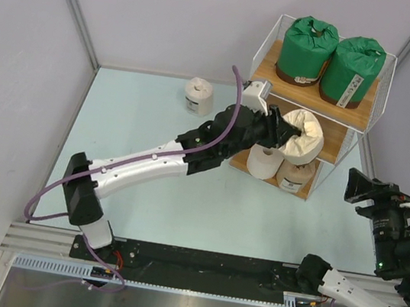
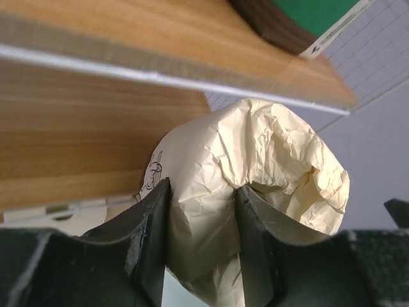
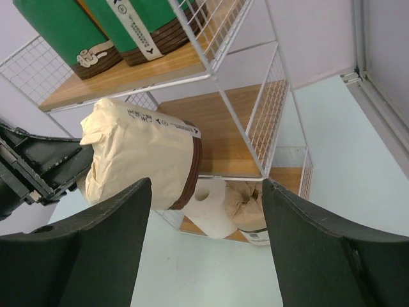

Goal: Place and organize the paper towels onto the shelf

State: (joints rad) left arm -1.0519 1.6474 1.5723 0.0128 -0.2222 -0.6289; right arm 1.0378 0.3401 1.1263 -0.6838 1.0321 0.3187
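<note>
The left gripper [image 2: 201, 204] clamps a cream cylindrical roll in crinkled paper wrap [image 2: 275, 160] at the front of the middle wooden board of the white wire shelf [image 1: 346, 140]. The right gripper [image 3: 204, 192] gapes wide and empty beside the shelf.

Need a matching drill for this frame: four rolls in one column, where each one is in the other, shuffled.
1. green rolls
2. cream roll
3. bare white roll
4. labelled white roll

A. bottom tier of the shelf
B. on the table, left of the shelf
C. top tier
D. in the jaws of the left gripper, at the middle tier

Pairs: 1-C, 2-D, 3-A, 4-B
</note>
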